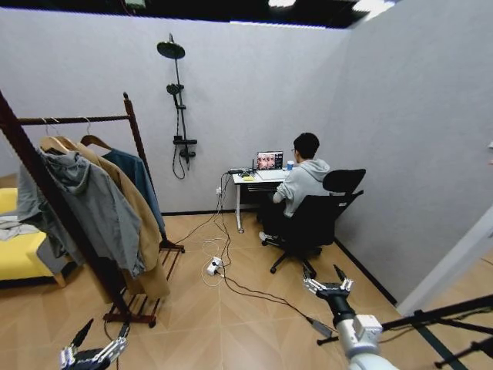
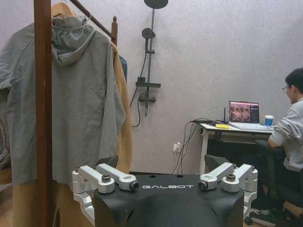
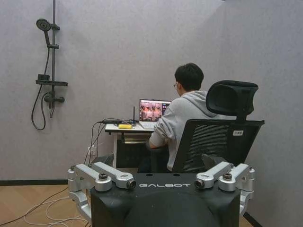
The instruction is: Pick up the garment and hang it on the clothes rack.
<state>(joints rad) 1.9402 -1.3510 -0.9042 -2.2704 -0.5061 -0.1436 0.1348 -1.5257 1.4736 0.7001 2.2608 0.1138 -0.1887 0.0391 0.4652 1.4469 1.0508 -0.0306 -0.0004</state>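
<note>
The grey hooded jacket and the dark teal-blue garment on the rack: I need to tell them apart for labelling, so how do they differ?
The grey hooded jacket hangs at the near end of the dark reddish-brown wooden clothes rack; the dark teal-blue garment hangs at the far end. The jacket is in full view with its hood drooping; the teal garment is largely hidden behind a long tan coat between them. Both hang limp from the top bar.

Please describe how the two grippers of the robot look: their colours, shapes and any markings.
The left gripper and the right gripper are alike. Each has a black body with the white word GALBOT on it, silver metal linkage bars with dark round pivot bolts, and slim dark pointed fingertips. Behind the right gripper sits a black wrist, then a light grey rounded arm segment.
</note>
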